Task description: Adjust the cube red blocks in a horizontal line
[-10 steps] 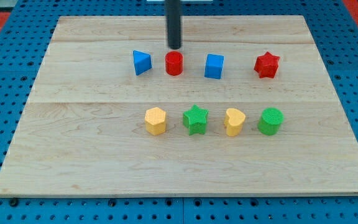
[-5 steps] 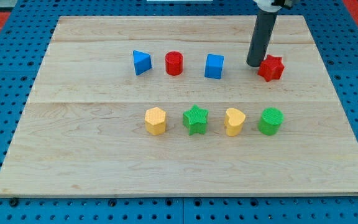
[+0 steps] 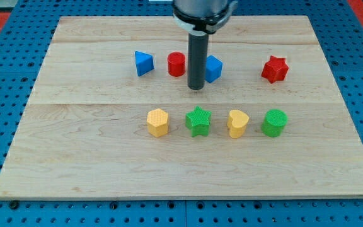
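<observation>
My tip [image 3: 196,87] rests on the board between the red cylinder [image 3: 176,64] and the blue cube [image 3: 214,69], slightly below both. The rod covers the cube's left part and stands just right of the cylinder. The red star [image 3: 274,69] lies at the view's right in the same upper row. The blue triangle block [image 3: 143,63] lies left of the cylinder.
A lower row holds a yellow hexagon block [image 3: 158,122], a green star [image 3: 198,121], a yellow heart block [image 3: 237,123] and a green cylinder [image 3: 273,123]. The wooden board [image 3: 74,145] sits on a blue pegboard.
The tip went from above the red cylinder to the red star's left, nudging the star slightly right and down, then came back to between the cylinder and the blue cube.
</observation>
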Controlling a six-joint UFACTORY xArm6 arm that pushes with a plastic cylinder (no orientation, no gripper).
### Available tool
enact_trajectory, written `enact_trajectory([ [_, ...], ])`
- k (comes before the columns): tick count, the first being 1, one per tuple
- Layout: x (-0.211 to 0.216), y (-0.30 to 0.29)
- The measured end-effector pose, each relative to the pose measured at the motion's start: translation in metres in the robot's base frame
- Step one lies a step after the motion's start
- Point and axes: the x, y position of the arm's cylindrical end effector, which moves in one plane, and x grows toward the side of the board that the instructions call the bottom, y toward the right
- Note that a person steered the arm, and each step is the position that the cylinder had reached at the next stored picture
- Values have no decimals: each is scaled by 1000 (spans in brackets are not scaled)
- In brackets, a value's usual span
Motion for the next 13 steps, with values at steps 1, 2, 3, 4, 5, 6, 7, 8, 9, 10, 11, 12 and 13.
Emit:
enact_trajectory([
  [1, -4, 22],
  [2, -5, 39],
  [3, -14, 41],
  [4, -25, 41],
  [5, 21, 76],
  [6, 22, 133],
  [7, 14, 145],
  [8, 10, 163],
  [9, -8, 172],
  [10, -25, 171],
  [11, -31, 170],
  [12, -11, 139],
  [13, 0, 65],
])
